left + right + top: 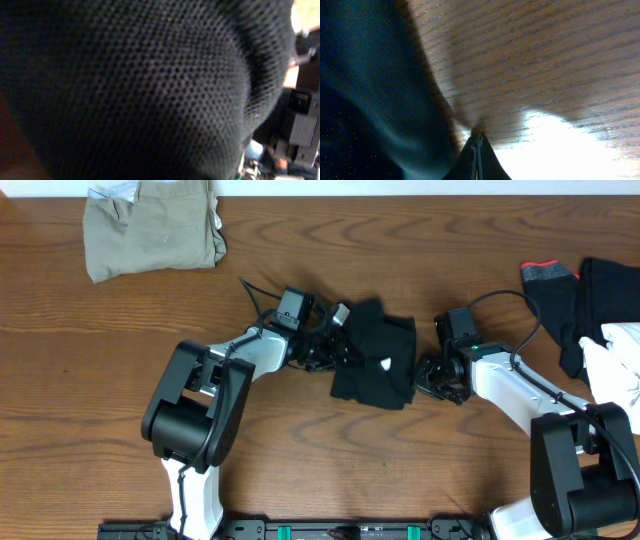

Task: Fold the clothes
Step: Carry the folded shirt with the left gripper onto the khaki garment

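You've got the black garment [378, 360] mid-table, long axis roughly front-to-back, flanked evenly by both arms: left gripper [328, 352] buried in its left edge, jaws hidden, can't tell, and right gripper [428, 376] at its right edge, fingers pressed together.

Looks like a robotics lab: two robot arms [200, 405] mounted at a wooden table [60, 400].

Wooden table [60, 380], brown grain. Bearing a khaki fabric bin at the far left and a black garment [380, 355] at centre. Heap of dark and white clothes [600, 310] at the right edge.
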Controlling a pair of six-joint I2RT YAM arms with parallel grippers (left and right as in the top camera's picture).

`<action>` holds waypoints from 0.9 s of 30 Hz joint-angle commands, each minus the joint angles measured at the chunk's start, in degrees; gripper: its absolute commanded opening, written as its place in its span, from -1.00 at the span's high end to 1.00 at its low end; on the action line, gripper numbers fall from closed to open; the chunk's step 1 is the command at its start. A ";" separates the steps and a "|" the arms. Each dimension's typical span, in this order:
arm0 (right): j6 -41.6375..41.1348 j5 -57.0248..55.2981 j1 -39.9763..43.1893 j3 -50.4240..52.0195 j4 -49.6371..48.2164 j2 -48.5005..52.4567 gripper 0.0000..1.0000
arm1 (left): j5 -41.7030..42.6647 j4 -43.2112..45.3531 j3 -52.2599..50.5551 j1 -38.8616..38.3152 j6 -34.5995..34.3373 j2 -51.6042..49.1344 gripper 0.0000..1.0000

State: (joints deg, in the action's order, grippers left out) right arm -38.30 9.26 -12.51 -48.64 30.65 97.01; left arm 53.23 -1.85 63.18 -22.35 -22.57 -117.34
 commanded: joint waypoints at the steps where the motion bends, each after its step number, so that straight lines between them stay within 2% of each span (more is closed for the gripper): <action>1: 0.70 -3.87 0.55 2.14 1.31 2.32 0.98 | -4.35 0.92 4.24 2.67 -1.03 -0.52 0.88; 6: 0.68 -3.89 0.57 2.14 1.49 2.32 0.97 | -7.93 3.15 9.68 5.66 -4.44 -0.52 0.88; 13: 0.83 -3.89 0.55 2.16 2.29 2.32 0.95 | -9.25 12.66 18.14 10.51 -15.10 -0.52 0.88; 18: 1.57 -3.87 0.55 2.16 3.41 2.32 0.95 | -13.11 14.73 24.44 14.86 -17.25 -0.52 0.88; 22: 1.60 -3.87 0.55 2.16 6.08 2.32 0.97 | -20.17 18.40 26.43 18.64 -22.18 -0.52 0.88; 27: 2.16 -3.85 0.55 2.16 8.37 2.32 0.96 | -33.46 22.75 26.43 23.17 -29.86 -0.52 0.88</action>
State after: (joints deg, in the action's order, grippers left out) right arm -37.21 9.13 -12.49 -49.08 37.30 96.68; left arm 30.13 19.25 87.94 -1.39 -46.68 -117.91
